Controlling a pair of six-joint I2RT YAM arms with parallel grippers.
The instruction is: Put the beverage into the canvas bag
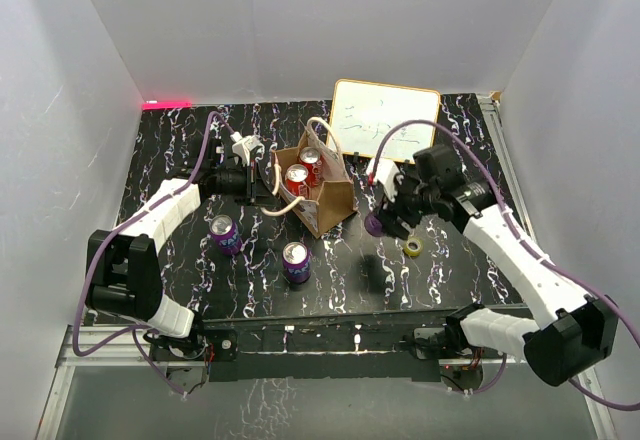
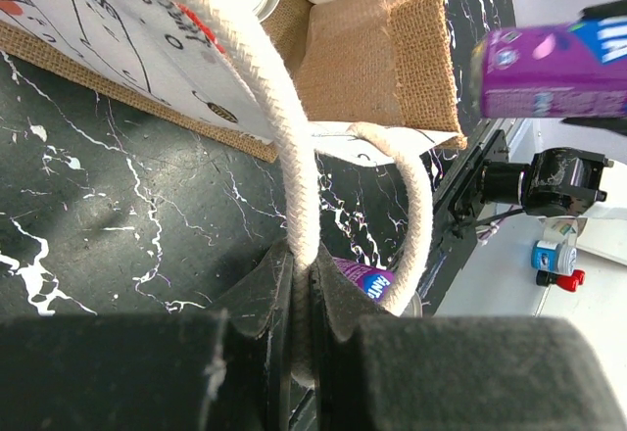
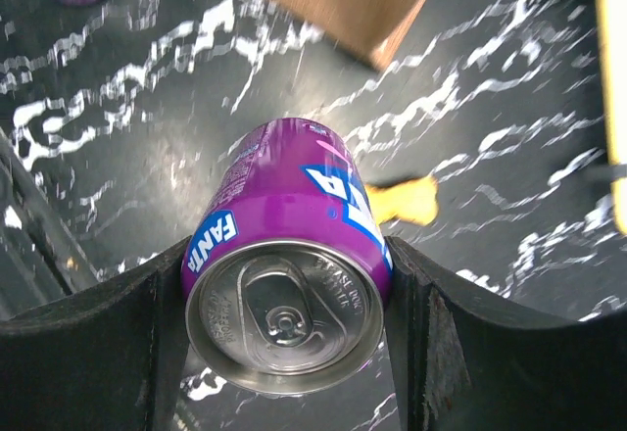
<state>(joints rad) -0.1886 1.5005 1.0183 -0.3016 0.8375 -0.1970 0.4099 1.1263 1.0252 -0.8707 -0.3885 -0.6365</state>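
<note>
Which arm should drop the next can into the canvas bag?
Right. The right end effector grips a purple can near the canvas bag; the left end effector is shut on its handle.

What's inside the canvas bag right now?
Two red cans stand inside the canvas bag, tops showing through its open mouth. The bag's walls cover their lower parts and the bottom, so anything beneath cannot be seen.

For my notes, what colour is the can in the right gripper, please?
Purple can, silver top; clearest in the right wrist view.
</note>
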